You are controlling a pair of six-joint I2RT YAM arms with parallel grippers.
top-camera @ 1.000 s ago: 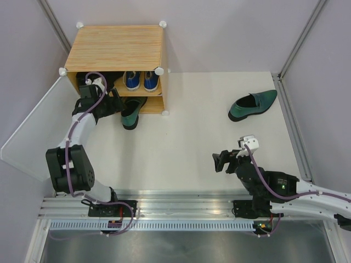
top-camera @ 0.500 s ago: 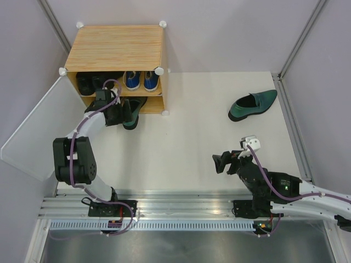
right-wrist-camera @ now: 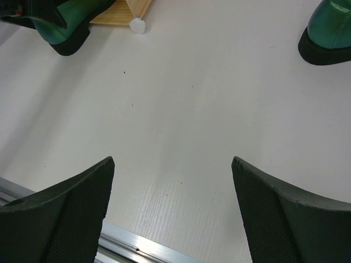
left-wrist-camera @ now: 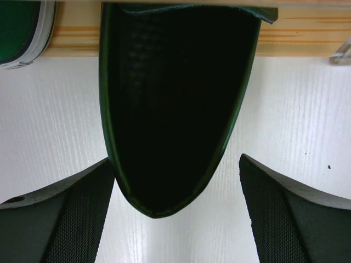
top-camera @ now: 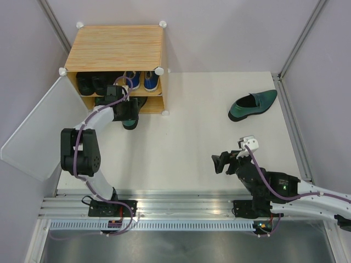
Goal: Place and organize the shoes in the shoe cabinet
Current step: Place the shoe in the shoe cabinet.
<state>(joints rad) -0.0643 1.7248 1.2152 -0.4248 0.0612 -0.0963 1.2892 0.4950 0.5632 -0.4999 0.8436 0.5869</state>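
One loafer (top-camera: 131, 121) half in cabinet (top-camera: 118, 46); other loafer (top-camera: 253, 104) well right.

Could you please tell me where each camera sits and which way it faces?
Top external: above and behind the bases, looking down on the table, shoe cabinet, left arm and right arm.
Left wrist: low at the cabinet's open front, looking down; open left fingers flank a dark-green loafer.
Right wrist: tilted down across the table; open right fingers show.
Shared: that loafer appears in all three views.

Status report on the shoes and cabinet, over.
Left gripper open, straddling loafer sticking out of cabinet lower shelf. Right gripper open, empty. Second loafer out on table. Nothing blocking.
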